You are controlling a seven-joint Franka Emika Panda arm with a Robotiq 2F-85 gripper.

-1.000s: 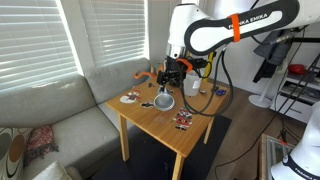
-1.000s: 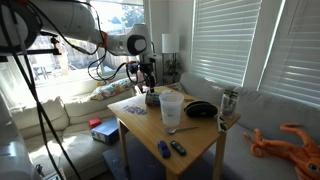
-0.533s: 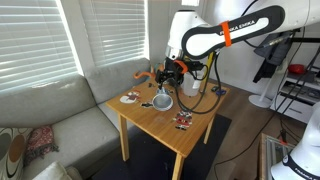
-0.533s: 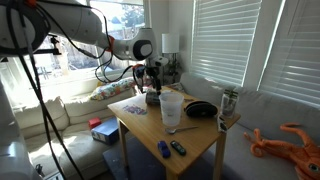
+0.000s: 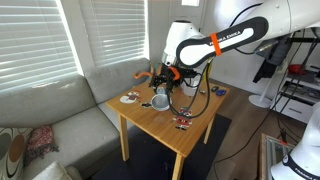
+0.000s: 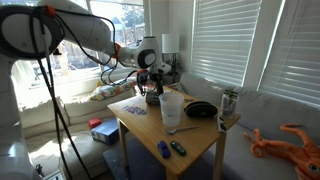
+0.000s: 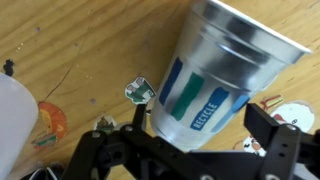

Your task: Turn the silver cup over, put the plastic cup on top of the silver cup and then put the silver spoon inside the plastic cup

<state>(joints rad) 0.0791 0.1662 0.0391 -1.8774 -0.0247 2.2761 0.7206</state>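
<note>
In the wrist view the silver cup (image 7: pixel 215 75), shiny metal with a blue and green "RECYCLE" label, fills the space between my fingers, its base toward my palm and its wider rim away. My gripper (image 7: pixel 205 105) is open around it; the right finger (image 7: pixel 275 125) stands a little off the cup wall. In an exterior view the gripper (image 6: pixel 152 88) is low over the silver cup (image 6: pixel 153 98), next to the tall whitish plastic cup (image 6: pixel 171 108). The plastic cup also shows in the wrist view (image 7: pixel 15 115). The silver spoon (image 6: pixel 178 129) lies on the table in front of the plastic cup.
A black glasses case (image 6: pixel 201 109) sits to the right of the plastic cup. Small blue and dark items (image 6: pixel 165 149) lie near the table's front edge. Sticker cards (image 5: pixel 182 121) lie on the wooden table (image 5: pixel 165 128). A sofa (image 5: pixel 60 120) borders it.
The arm has bent lower and the gripper has come down from above the table to the silver cup. The plastic cup and the spoon have not moved.
</note>
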